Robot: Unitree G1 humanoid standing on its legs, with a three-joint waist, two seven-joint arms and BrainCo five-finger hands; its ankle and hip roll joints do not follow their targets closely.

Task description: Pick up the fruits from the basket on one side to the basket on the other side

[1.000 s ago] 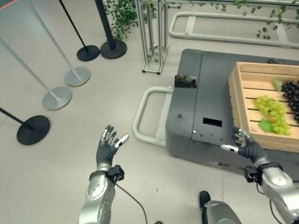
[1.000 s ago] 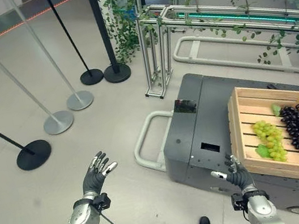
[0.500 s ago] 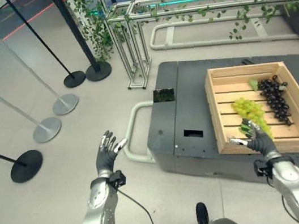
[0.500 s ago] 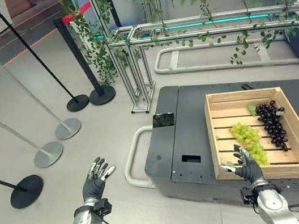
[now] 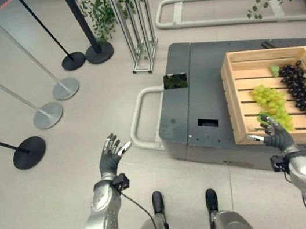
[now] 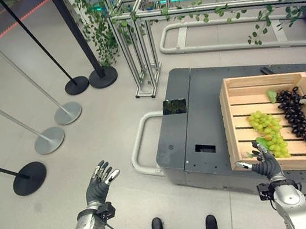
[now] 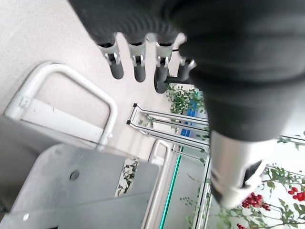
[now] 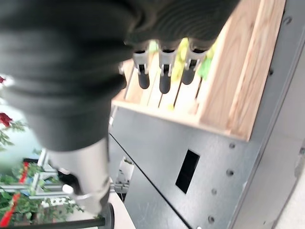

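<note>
1. Over the crate's (image 6: 230, 122) near rim the right hand (image 6: 264, 163) now hovers, fingers spread and empty; a second ago it hung short of the wood.
2. Green grapes (image 6: 266, 131) and black grapes (image 6: 291, 112) lie inside, but a grasp is not close yet.
3. Left hand (image 5: 110, 158) stays spread over floor.

head stereo pair: high, facing down and forward | both eyes share the grey cart (image 5: 196, 92), wooden crate (image 6: 233, 121) and stanchion bases (image 5: 29, 153) | left wrist: very close, along left robot hand (image 7: 138, 67) toward the cart's white handle (image 7: 71, 102) | right wrist: very close, along right robot hand (image 8: 162, 71) into the crate's near corner
</note>
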